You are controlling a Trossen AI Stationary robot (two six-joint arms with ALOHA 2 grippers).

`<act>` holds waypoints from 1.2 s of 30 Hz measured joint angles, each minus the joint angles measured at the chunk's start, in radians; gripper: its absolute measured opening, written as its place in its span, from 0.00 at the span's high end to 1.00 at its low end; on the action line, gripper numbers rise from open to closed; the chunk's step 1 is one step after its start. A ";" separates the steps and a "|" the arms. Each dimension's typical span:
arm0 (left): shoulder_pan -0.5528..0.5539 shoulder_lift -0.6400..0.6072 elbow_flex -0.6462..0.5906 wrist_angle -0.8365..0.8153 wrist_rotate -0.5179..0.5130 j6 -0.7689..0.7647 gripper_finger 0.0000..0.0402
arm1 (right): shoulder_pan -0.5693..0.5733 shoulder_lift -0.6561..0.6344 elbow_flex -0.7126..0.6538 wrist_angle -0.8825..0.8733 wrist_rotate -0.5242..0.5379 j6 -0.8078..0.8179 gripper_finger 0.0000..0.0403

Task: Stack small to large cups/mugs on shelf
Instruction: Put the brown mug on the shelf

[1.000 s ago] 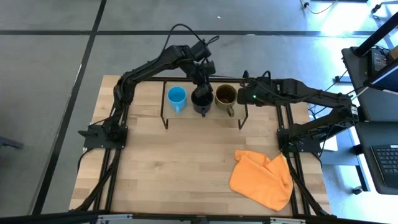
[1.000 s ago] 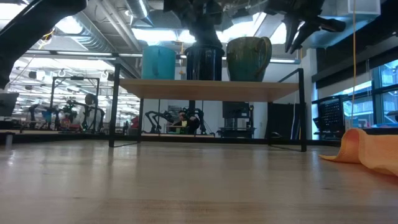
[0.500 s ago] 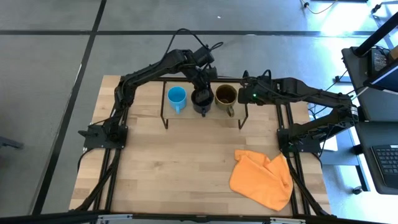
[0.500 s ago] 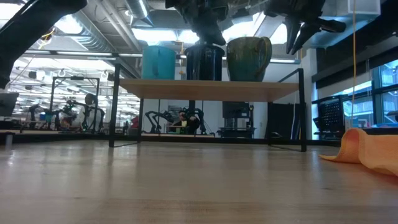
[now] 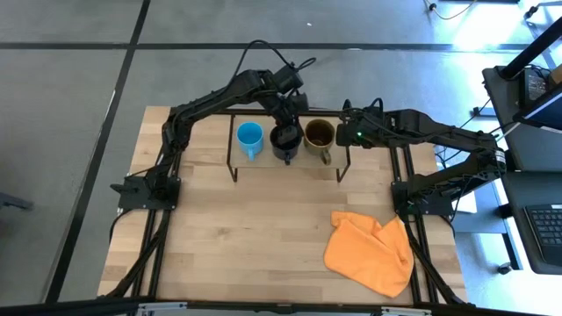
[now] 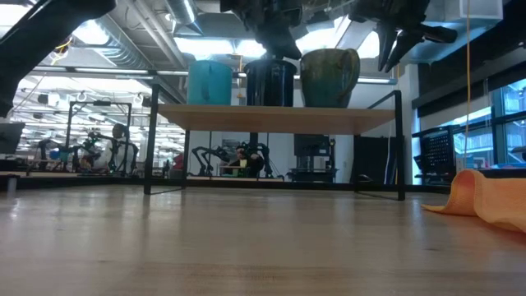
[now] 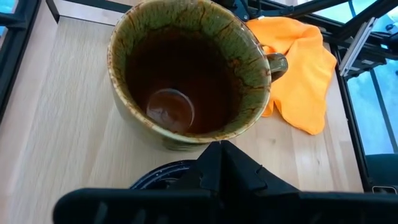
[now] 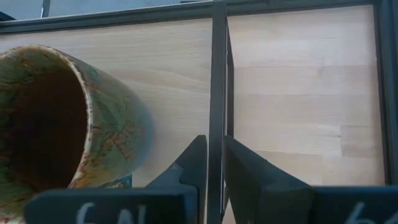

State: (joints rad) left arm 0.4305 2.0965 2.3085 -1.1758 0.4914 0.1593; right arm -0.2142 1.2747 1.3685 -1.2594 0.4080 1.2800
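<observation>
Three mugs stand upright in a row on the light-wood shelf (image 5: pixel 263 161) (image 6: pixel 271 117): the light blue one (image 5: pixel 249 136) (image 6: pixel 209 82) on the left, the black one (image 5: pixel 284 142) (image 6: pixel 269 82) in the middle, the olive-brown one (image 5: pixel 319 134) (image 6: pixel 329 78) (image 7: pixel 186 68) (image 8: pixel 56 124) on the right. My left gripper (image 5: pixel 288 121) (image 6: pixel 282 48) (image 7: pixel 221 149) is shut and hangs just over the black mug's rim (image 7: pixel 155 177). My right gripper (image 5: pixel 344 123) (image 6: pixel 396 49) (image 8: pixel 212 146) hovers narrowly open over the shelf's right end, beside the olive mug. My left gripper points down at the black mug's rim from above. Whether its shut fingertips touch the rim, I cannot tell.
An orange cloth (image 5: pixel 369 250) (image 6: pixel 489 201) (image 7: pixel 298 68) lies crumpled on the tabletop's near right part. The shelf's black frame bar (image 8: pixel 217 74) runs under my right gripper. Bare tabletop (image 5: pixel 237 228) lies in front of the shelf.
My left gripper has shifted a little over the black mug and tipped slightly toward the table's right. The three mugs have stayed where they were.
</observation>
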 joint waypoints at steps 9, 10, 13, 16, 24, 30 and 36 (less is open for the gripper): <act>0.000 0.003 -0.001 0.030 0.006 0.000 0.99 | 0.000 0.000 0.000 0.000 0.000 0.000 0.87; 0.000 0.003 -0.001 0.033 0.007 -0.001 0.99 | 0.000 0.000 0.000 0.000 0.000 0.000 0.87; 0.001 0.003 -0.001 0.034 0.007 -0.001 0.99 | 0.000 0.000 0.000 0.000 0.000 0.000 0.87; 0.001 0.003 -0.001 0.039 0.007 -0.001 1.00 | 0.000 0.000 0.000 0.000 0.000 0.000 0.87; -0.002 0.003 -0.001 0.068 0.033 -0.020 0.99 | 0.000 0.000 0.000 0.000 0.000 0.000 0.87; 0.019 0.003 -0.001 0.022 -0.023 -0.015 0.99 | 0.000 0.000 0.000 0.000 0.000 0.000 0.87; 0.042 0.003 -0.001 -0.051 -0.079 0.015 0.99 | 0.000 0.000 0.000 0.000 0.000 -0.003 0.87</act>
State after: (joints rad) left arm 0.4721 2.0998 2.3074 -1.2268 0.4122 0.1747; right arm -0.2142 1.2751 1.3682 -1.2591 0.4076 1.2771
